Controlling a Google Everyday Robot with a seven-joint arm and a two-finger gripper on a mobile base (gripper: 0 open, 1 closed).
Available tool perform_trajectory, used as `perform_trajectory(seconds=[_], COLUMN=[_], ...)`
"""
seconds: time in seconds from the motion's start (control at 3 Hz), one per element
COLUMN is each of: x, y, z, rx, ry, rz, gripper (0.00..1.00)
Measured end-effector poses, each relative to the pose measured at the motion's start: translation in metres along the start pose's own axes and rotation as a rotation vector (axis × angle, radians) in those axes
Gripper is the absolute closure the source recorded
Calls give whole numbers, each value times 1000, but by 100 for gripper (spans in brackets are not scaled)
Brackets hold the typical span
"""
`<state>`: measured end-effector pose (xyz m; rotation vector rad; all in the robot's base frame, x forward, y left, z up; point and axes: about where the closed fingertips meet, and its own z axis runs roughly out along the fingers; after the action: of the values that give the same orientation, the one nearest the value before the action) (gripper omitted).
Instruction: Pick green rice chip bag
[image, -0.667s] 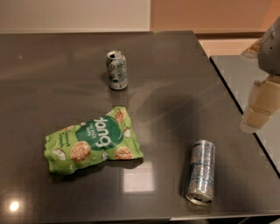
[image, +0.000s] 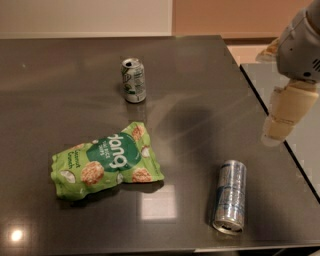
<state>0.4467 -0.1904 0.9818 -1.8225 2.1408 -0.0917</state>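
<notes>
Lying flat toward the front-left corner of the bench (image: 60, 75), the bag (image: 107, 160) is face up. It is crinkled and light green, with a dark green circle, white "dang" lettering that reads sideways from this side, and pictures of round tan chips. Its long side runs roughly left to right, with the right end raised a little toward the back and reaching near the middle of the bench. It casts a thin shadow along its front side.

2 cans share the dark, glossy top. 1 green-and-white can (image: 134, 80) stands upright toward the back edge, behind the bag and apart from it, with its opened top showing. 1 slim silver can (image: 230, 196) lies on its side near the front-right corner, its open end toward the front edge, well apart from the bag.

The gripper (image: 281, 120) hangs at the right edge of the bench, about midway between the back-right and front-right corners. It is cream-coloured, sits under a grey arm housing, and points down. It holds nothing and is well apart from the bag, with the silver can nearer to it. It is set wide.
</notes>
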Motion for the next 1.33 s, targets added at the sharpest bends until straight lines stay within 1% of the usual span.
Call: perform_trajectory(seconds=[0.33,0.67,1.0,1.33], x=[-45,-95,-138,-174], y=[2,10,24,39], z=[14,37,58,78], rx=[-40,-96,-155,-193], ry=[-41,-95,-149,-203], rz=[-124,-237,-323,-396], gripper=[0,0,0,0])
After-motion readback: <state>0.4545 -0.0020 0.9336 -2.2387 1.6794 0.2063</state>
